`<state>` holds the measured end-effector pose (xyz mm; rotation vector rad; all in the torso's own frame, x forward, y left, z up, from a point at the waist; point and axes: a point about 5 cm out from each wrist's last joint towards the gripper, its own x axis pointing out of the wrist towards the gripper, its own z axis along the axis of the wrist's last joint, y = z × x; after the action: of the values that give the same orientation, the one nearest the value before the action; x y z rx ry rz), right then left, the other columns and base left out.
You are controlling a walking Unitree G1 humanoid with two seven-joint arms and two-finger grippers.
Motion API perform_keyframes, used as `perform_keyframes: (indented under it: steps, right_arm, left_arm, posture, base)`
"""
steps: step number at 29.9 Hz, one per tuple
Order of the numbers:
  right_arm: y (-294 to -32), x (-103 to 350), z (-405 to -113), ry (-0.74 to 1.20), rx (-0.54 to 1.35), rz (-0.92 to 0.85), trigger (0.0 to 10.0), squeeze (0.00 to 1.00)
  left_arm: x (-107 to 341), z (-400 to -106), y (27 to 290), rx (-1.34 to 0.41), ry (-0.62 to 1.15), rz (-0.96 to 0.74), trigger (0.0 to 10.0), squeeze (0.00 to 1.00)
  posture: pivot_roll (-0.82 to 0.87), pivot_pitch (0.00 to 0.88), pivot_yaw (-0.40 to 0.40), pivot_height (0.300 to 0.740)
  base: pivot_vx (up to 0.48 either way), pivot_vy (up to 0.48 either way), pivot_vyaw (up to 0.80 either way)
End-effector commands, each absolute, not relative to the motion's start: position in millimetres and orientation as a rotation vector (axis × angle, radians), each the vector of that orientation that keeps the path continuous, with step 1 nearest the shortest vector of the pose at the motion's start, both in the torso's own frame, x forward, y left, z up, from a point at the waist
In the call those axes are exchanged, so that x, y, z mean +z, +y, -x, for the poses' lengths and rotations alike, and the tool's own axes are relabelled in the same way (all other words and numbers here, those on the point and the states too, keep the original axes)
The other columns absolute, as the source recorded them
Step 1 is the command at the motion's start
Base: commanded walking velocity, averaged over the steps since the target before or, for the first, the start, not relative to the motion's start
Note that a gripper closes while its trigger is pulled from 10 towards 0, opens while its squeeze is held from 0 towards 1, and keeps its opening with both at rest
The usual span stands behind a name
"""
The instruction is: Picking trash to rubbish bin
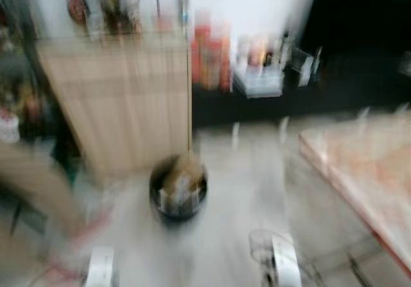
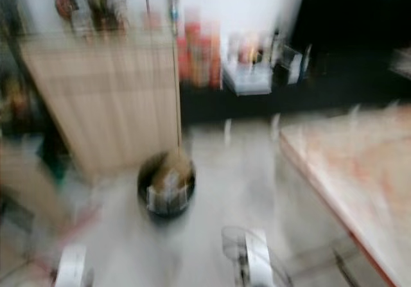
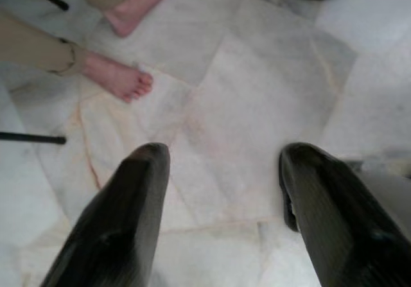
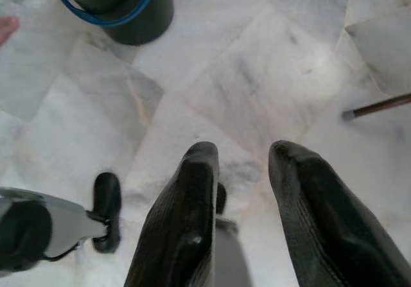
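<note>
Blurred floor view, bin (image 1: 178, 189) beside cabinet (image 1: 122, 101)
Left gripper (image 3: 221, 191) spread wide, empty; right gripper (image 4: 241, 191) parted, empty; bare feet (image 3: 119, 78) nearby

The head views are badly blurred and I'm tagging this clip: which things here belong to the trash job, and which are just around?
Belongs to the job:
rubbish bin, dark, on the floor, with stuff inside
left pincer, open, over bare marble floor
right pincer, open

Just around:
wooden cabinet
bottles on a dark shelf
pinkish table
person's bare feet
</note>
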<state>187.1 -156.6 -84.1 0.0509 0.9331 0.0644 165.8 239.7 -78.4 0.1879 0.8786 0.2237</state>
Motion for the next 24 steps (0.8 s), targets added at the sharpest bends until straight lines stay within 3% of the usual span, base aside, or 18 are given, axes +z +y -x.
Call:
perform_keyframes:
  steps: [1, 24]
  right_arm:
    - [-163.8, -83.2, -188.3, 0.932, 0.045, -0.045, 10.0, 0.00]
    - [-164.2, -82.9, -188.8, 0.928, 0.042, -0.048, 10.0, 0.00]
  left_arm:
    - [-78.4, -168.2, 235.7, 0.213, 0.877, -0.181, 10.0, 0.00]
    - [-78.8, -168.1, 234.1, 0.205, 0.876, -0.182, 10.0, 0.00]
  posture:
    - [-0.01, 0.000, -0.071, 0.740]
    - [-0.01, 0.000, -0.072, 0.740]
  base:
    - [-0.277, 0.000, 0.00]
    - [-0.273, 0.000, 0.00]
